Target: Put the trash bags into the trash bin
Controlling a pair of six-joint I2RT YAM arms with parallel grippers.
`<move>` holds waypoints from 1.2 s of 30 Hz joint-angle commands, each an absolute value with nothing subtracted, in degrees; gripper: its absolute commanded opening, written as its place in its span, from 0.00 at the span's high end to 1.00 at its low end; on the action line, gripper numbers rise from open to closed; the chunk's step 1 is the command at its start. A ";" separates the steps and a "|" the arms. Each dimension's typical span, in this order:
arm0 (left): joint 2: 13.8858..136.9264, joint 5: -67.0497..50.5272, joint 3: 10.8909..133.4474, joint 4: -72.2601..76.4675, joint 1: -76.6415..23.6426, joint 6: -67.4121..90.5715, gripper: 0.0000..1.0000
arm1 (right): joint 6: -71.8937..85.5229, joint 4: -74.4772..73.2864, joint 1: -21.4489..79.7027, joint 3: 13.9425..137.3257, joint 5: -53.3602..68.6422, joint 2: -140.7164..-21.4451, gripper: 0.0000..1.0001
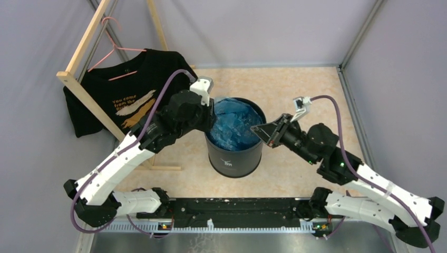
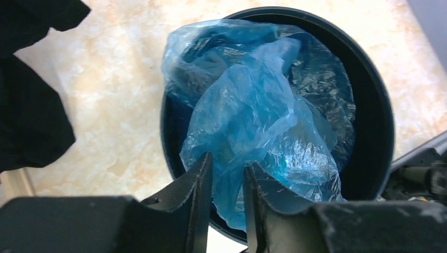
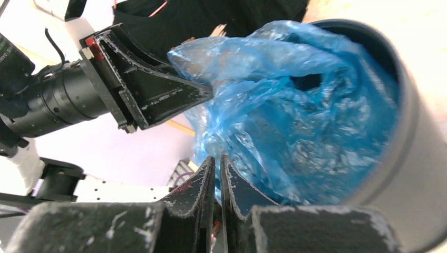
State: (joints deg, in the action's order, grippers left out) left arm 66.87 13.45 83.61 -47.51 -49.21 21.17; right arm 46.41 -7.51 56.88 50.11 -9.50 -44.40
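Showing the bin (image 1: 234, 158) upright on the surface (image 1: 300, 89), between the 2 arms, with a white deer logo (image 1: 227, 163) on its near wall. The bag (image 1: 232, 124), crumpled light-blue translucent plastic, lies in the mouth of the bin. Most of it fills the opening, and 1 bulge on the left side rises above the rim and overlaps it.

The left gripper (image 2: 227, 166) reaches over the left rim of the bin from the side of the T-shirt (image 1: 121, 89). Its jaws stand a narrow way apart with a fold of the bag running between them, but they are not yet clamped on the plastic. In the right wrist view its tip meets the raised bulge of the bag, just outside the rim.

The right gripper (image 3: 217, 158) sits at the right rim of the bin and points across the opening toward the bag. Its jaws are almost together, with only a thin slit between them. The bag lies just beyond the tips. Whether any film is caught in the slit cannot be told.

At the far left, the black T-shirt with printed lettering hangs from a pink hanger (image 1: 113, 50) on a wooden rack (image 1: 84, 47). It is clear of the bin, with the left arm passing in front of it.
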 commanded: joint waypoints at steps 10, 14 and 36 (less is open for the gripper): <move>60.06 8.75 80.76 -42.04 -49.04 21.71 0.80 | 37.01 -12.42 57.39 53.71 -3.09 -44.12 0.63; 60.09 8.34 81.17 -42.25 -49.04 21.62 0.87 | 39.52 -9.54 57.41 56.86 4.76 -53.40 0.49; 57.69 18.05 80.57 -49.11 -49.04 20.55 1.00 | 39.73 -16.52 58.99 56.14 -12.16 -45.76 1.00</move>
